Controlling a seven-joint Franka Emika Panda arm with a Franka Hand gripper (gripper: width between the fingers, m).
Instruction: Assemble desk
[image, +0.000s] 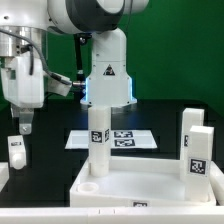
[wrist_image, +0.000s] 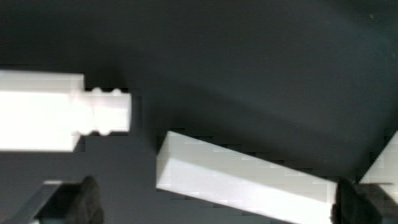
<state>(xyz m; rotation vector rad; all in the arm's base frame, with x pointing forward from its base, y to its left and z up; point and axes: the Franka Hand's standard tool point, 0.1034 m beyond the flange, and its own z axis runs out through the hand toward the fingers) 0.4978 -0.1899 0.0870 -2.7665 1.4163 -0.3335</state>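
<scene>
The white tabletop panel (image: 140, 188) lies at the front. One white leg (image: 98, 140) stands upright on its left part. Two more legs stand at its right edge. A fourth tagged leg (image: 16, 151) is at the exterior view's left, just under my gripper (image: 23, 124). In the wrist view my gripper (wrist_image: 226, 202) is open and empty, with its dark fingers (wrist_image: 64, 204) far apart. A white leg with a threaded end (wrist_image: 54, 110) lies on the black table. A white block (wrist_image: 249, 172) shows below, between the fingers; I cannot tell which part it is.
The marker board (image: 128, 139) lies flat behind the tabletop panel. The robot's white base (image: 108, 75) stands at the back. A white edge (image: 4, 176) shows at the exterior view's far left. The table is black, with a green wall behind.
</scene>
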